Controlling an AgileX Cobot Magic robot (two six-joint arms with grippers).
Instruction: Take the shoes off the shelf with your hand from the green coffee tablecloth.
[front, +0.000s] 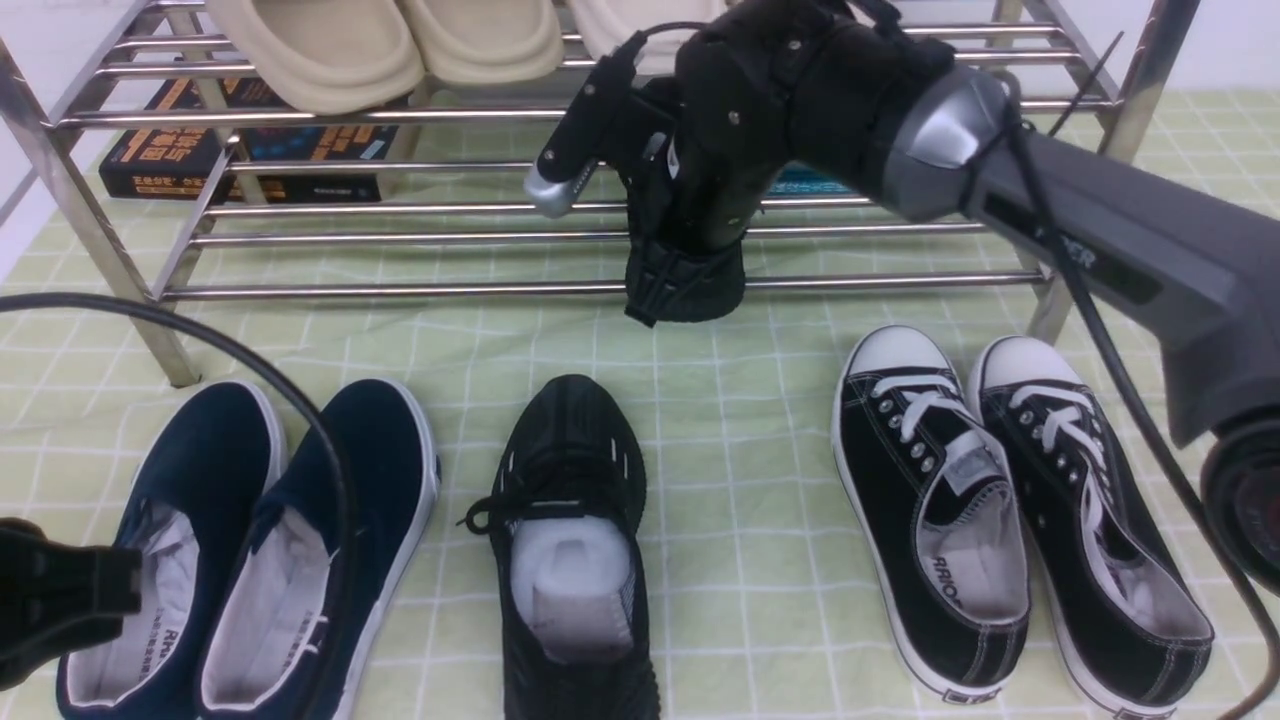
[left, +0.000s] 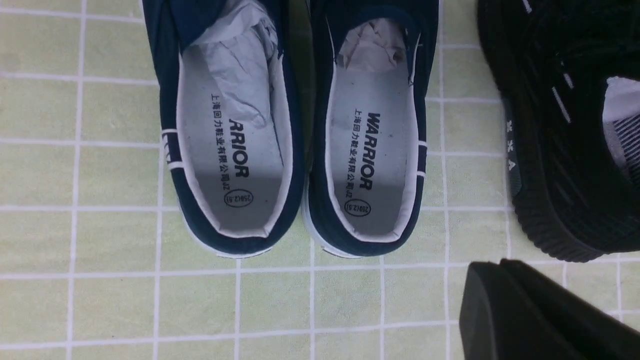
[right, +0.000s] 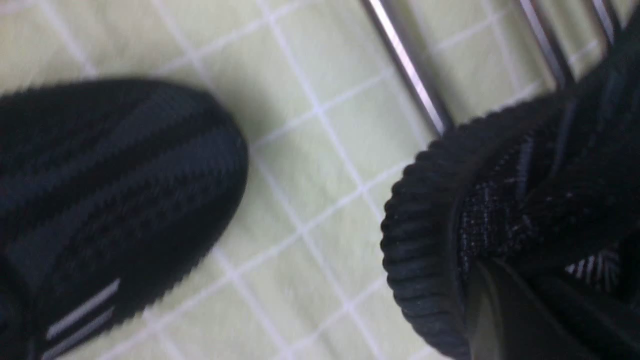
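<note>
Left gripper (left: 492, 285): jaws together and empty, poised over the green checked tablecloth (left: 100, 240) near the desk's front-left corner, close to the heels of the navy slip-ons (left: 295, 150).
Left cable (front: 300, 420): a black loop arcs across the slip-ons. Any swing of that arm could drag it over them.
Chrome shelf (front: 400, 290): stands along the desk's back edge, with beige slippers (front: 400, 45) on its top tier and a dark box with orange lettering (front: 250, 150) on the cloth beneath its left end.
Resting knit sneaker (front: 572, 540): lies at the middle of the front edge, stuffed with white paper, its toe towards the shelf. It sits beside the likely set-down spot, so a careless landing could knock it askew.
Hanging knit sneaker (front: 685, 285): dangles one end down before the lowest front bar. Whether it touches the bar cannot be told. Its ribbed sole could catch there as the arm draws towards the front edge.
Right gripper (front: 680, 190): clamped on that sneaker's upper part, while the silver-tipped wrist camera juts out towards the bars. The hold looks partial, so the shoe might twist or slip out, and the wrist camera could hit a bar.
Canvas sneakers (front: 1010, 520): the white-toed pair sits towards the front-right corner.
Right cable (front: 1100, 330): trails above the canvas pair and could brush them.
</note>
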